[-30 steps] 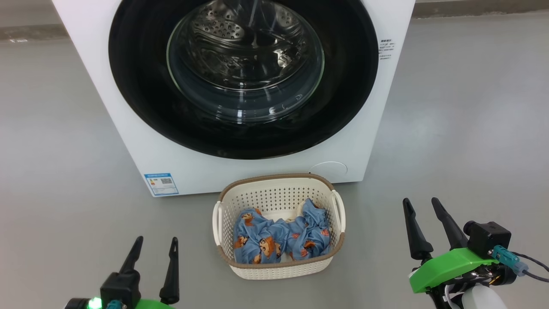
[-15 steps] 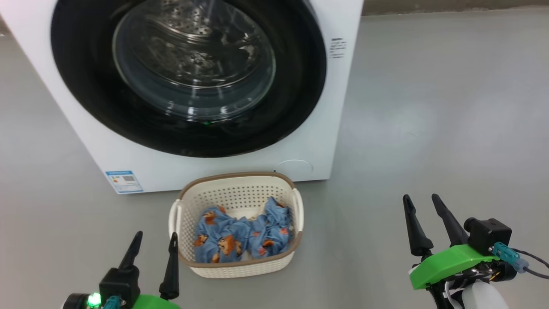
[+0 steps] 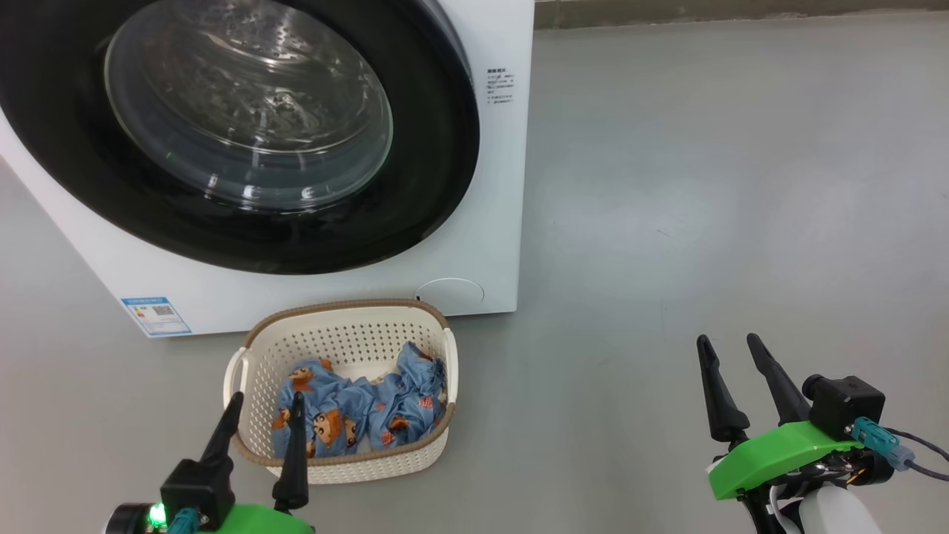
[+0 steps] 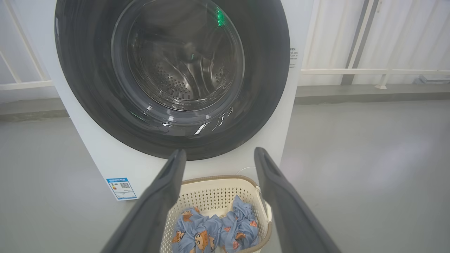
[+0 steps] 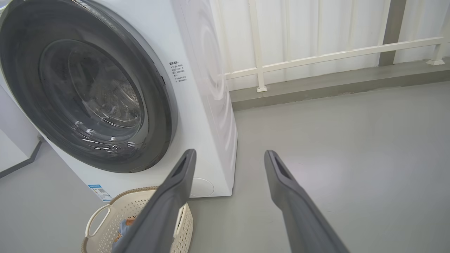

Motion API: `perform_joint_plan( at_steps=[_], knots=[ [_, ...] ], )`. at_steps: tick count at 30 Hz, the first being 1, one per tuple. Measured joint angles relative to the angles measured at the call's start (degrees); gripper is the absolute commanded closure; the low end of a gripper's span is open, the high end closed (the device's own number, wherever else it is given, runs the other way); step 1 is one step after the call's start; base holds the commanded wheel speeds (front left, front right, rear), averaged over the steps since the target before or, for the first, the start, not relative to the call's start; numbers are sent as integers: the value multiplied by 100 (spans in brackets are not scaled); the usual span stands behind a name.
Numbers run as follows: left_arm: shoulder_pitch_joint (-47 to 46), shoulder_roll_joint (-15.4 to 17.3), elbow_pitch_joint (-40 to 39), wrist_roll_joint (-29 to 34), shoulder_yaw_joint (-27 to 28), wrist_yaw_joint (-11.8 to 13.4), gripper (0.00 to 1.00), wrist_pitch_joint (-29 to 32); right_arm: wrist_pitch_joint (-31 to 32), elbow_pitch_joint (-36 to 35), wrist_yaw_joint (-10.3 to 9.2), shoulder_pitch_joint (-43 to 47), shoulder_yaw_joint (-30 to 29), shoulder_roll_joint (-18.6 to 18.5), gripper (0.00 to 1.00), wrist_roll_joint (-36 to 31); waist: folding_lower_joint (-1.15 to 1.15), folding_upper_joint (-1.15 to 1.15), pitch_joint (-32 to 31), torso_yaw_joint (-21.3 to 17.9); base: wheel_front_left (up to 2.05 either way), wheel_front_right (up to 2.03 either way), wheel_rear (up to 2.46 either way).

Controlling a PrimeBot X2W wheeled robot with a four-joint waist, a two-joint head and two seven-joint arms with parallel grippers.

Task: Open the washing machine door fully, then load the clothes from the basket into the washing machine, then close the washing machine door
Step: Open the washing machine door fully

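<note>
1. Washing machine [image 3: 504, 185], a big white front-loading box, stands on the grey floor [image 3: 704, 185] at the upper left of the head view.
2. Its large round door [image 3: 434, 148], a glossy black rim around bulging clear glass, sits shut against the front.
3. The small cream-white perforated plastic basket [image 3: 371, 467] with a brown woven-look rim stands on the floor just before the machine.
4. The blue bear-printed clothes [image 3: 356, 415] lie crumpled inside the basket.
5. The left claw [image 3: 267, 398] hovers at the basket's near left edge, fingers apart and empty. The right claw [image 3: 727, 340], well to the basket's right, is likewise spread and empty.
</note>
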Motion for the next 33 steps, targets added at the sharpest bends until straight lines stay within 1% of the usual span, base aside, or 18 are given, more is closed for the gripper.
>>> perform_joint_plan(
  at_steps=[28, 33],
  knots=[
    [1, 1, 123, 43, -32, 10, 0, 0, -1, 0, 0, 0, 36, 2, 0, 0, 0, 0, -9, 62, 1, 1, -3],
    [1, 2, 136, 41, -48, 43, 0, 0, 0, 1, 0, 0, 41, 2, 0, 0, 0, 0, -22, 57, 0, 0, 0]
  ],
)
